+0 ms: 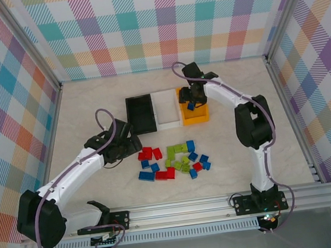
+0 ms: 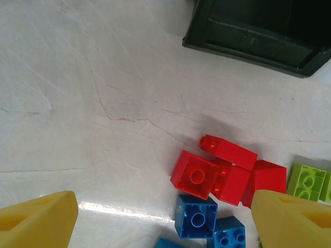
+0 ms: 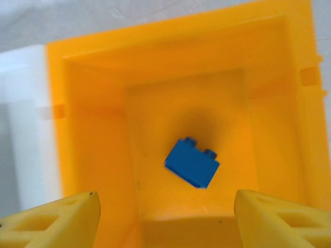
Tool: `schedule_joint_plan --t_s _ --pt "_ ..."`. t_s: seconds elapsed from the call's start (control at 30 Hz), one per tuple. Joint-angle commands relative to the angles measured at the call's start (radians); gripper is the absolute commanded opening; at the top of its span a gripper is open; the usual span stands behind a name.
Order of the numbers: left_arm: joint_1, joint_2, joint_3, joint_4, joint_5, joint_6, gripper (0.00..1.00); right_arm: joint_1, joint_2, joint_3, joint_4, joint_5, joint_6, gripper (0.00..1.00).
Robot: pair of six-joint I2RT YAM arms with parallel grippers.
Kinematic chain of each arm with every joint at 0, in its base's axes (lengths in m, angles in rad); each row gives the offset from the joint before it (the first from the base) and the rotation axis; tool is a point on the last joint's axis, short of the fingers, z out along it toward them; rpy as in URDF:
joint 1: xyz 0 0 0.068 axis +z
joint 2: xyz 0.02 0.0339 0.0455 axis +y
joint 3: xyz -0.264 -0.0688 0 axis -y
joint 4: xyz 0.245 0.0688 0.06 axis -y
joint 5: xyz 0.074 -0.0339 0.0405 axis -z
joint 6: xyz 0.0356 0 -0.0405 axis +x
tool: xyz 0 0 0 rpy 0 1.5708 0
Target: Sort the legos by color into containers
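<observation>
**Where the bricks lie loose, both grippers gape empty**

Left gripper (image 2: 165,212) hangs over the table (image 1: 92,108) beside the legos (image 1: 172,159), fingers spread wide with nothing between them. Red bricks (image 2: 222,168) lie just ahead of it. Beyond sit the black bin (image 1: 141,115), white bin (image 1: 165,107) and orange bin (image 1: 196,119), touching in a row. Right gripper (image 3: 165,217) is above the orange bin, fingers wide, holding nothing. One blue brick (image 3: 192,163) is inside, probably on the floor.

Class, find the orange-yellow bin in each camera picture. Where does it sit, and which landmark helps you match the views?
Top external: orange-yellow bin, right end of the bin row, under the right gripper.
Right wrist: centre, seen from above, blue brick inside.
Left wrist: black bin corner and red bricks here.
Shared landmark: white bin against its left side.
</observation>
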Motion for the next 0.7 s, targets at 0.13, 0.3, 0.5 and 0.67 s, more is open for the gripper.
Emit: schedule_joint_plan --t_s 0.13,0.3,0.5,0.67 --pt "-0.170 0.035 -0.064 -0.026 0.046 -0.059 0.91 0.005 -0.250 -0.228 0.080 -0.054 0.011 0.69" --pt "-0.275 0.116 0.007 0.010 -0.010 -0.061 0.83 0.005 -0.334 -0.378 0.129 -0.070 0.034 0.68" --pt "-0.300 0.269 0.146 0.031 -0.041 -0.017 0.71 0.006 -0.408 -0.477 0.150 -0.063 0.042 0.67" --pt "-0.302 0.362 0.197 0.083 0.012 -0.021 0.69 -0.002 -0.447 -0.522 0.146 -0.036 0.029 0.67"
